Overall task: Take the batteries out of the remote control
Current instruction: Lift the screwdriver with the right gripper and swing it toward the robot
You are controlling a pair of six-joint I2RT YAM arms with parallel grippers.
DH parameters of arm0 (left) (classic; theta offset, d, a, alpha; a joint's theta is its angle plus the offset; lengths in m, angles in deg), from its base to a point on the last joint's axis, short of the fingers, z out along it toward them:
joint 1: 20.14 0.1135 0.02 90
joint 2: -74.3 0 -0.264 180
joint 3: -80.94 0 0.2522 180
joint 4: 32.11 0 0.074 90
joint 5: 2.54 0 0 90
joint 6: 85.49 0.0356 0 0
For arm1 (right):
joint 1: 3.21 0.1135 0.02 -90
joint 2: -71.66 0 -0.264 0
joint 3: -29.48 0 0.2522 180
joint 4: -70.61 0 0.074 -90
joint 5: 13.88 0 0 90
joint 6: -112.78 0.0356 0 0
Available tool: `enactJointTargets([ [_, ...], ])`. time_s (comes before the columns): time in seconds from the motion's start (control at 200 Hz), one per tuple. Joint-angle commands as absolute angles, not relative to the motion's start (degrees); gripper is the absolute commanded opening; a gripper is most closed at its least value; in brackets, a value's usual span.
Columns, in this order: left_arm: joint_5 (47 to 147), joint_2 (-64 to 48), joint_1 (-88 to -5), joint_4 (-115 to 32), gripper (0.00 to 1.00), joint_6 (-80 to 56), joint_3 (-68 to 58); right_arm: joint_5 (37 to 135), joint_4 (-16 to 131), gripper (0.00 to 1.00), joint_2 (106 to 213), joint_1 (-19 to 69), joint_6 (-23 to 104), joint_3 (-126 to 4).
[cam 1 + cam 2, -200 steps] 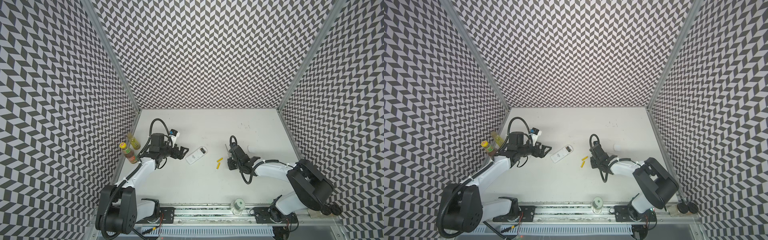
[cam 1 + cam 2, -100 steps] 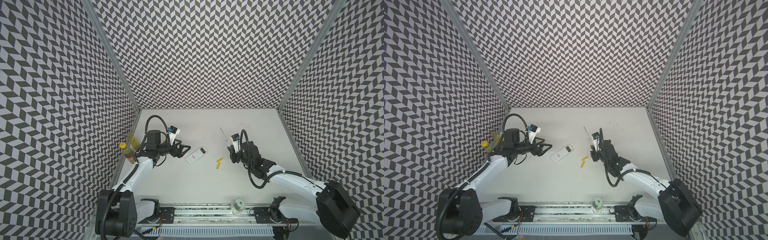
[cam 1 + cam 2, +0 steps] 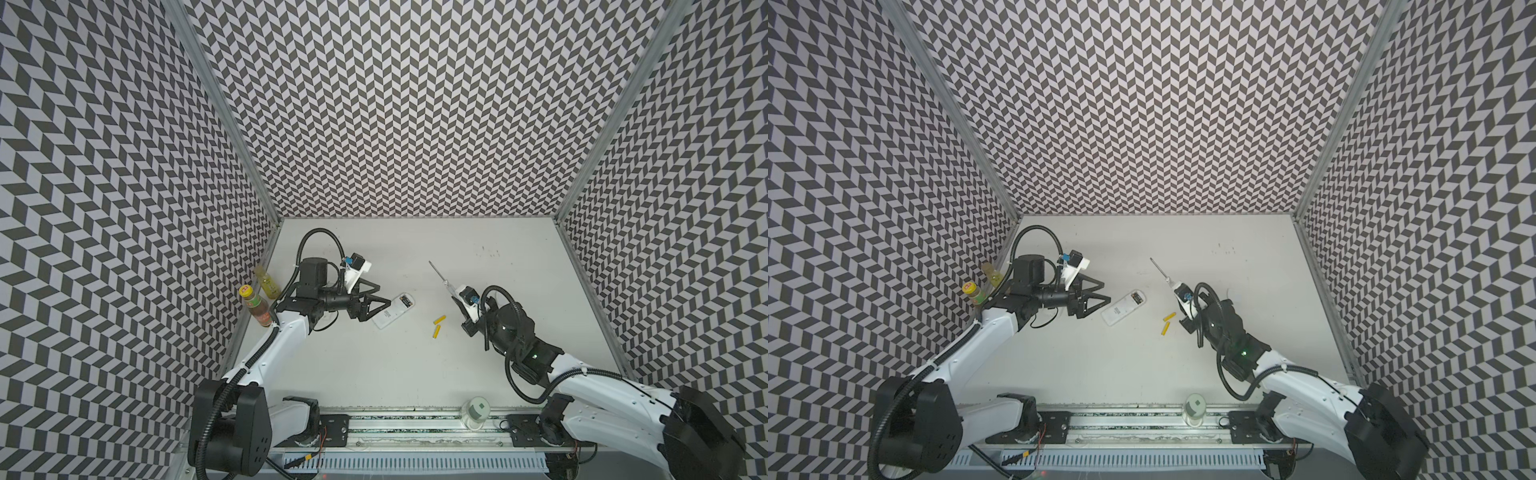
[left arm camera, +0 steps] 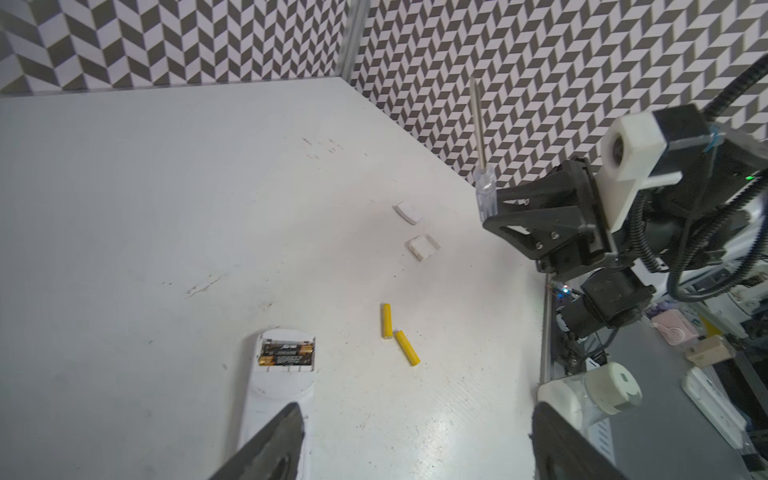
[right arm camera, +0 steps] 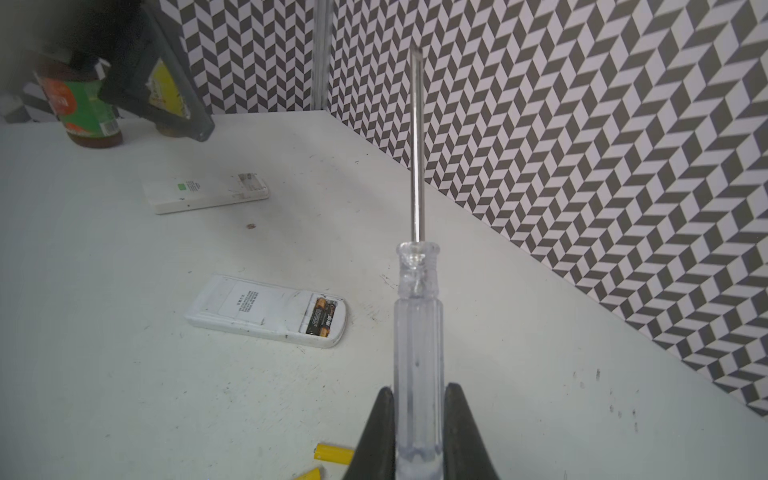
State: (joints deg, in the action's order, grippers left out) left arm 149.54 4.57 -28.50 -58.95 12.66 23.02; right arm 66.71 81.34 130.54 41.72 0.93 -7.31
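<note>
Right tool (image 5: 419,399) clamped on clear handle of screwdriver (image 5: 417,332), shaft upright above table (image 5: 124,395). Left tool (image 3: 384,294) jaws wide apart at one end of remote (image 3: 392,316). Two black batteries (image 4: 286,353) sit in its open bay. Two yellow batteries (image 4: 387,320) lie loose on table, between the arms.

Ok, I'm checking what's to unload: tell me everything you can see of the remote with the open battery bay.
The white plastic remote lies flat on the table, back up, cover off. The bay at its rounded end holds two black batteries with gold ends, side by side; a printed label sits mid-back. The open left gripper is at its other end; whether it touches cannot be told.
</note>
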Motion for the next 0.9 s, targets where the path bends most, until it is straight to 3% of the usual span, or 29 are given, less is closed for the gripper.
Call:
enactJointTargets([
  [0.0,154.47,4.68,-29.18,-59.37,0.86,12.08,21.92,62.43,89.15,0.0,130.24,44.35,-7.79,-6.16],
  [0.235,154.6,4.31,-29.71,-56.04,0.81,4.3,22.56,47.19,92.42,0.0,134.66,52.3,-17.74,-6.17],
  [0.501,155.65,3.55,-30.24,-52.47,0.77,-5.02,22.11,43.28,93.96,0.0,138.23,55.74,-21.72,-6.2],
  [0.891,153.74,1.95,-32.09,-55.51,0.72,-6.27,21.79,39.98,96.58,0.0,144.75,59.97,-26.75,-8.88],
])
